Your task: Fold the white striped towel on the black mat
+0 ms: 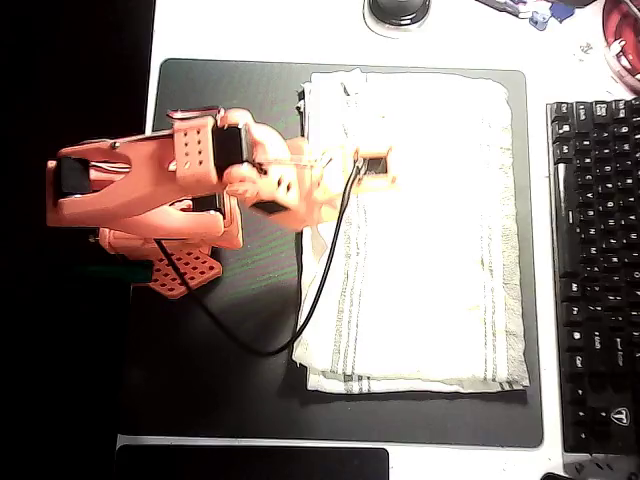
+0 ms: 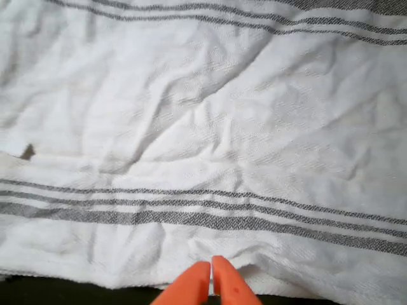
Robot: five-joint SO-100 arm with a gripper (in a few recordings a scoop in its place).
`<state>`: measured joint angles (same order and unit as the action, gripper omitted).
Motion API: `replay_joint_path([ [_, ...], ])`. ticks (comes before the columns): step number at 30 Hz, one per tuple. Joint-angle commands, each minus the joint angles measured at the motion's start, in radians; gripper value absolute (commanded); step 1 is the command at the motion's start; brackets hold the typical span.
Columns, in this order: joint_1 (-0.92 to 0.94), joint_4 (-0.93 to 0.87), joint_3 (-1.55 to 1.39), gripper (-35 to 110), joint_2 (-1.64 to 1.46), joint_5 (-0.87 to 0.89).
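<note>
The white surface (image 1: 250, 30) carries the black mat (image 1: 230, 390) across the frame's middle, a black keyboard (image 1: 595, 270) along the right edge, and a round dark object (image 1: 398, 10) at top centre

An orange robot arm (image 1: 150, 190) reaches from the left of the overhead view toward the centre. In the wrist view its gripper (image 2: 210, 279) has both orange jaws pressed together, tips touching.
</note>
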<state>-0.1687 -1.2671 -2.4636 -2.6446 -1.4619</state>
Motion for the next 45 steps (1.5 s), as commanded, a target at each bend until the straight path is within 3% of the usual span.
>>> replay_joint_path([
  [1,-0.061,0.002,0.135,0,0.072,0.035],
  [21,-0.437,-0.023,0.874,1,0.87,0.337],
  [45,-0.54,-0.114,1.474,19,1.626,0.469],
])
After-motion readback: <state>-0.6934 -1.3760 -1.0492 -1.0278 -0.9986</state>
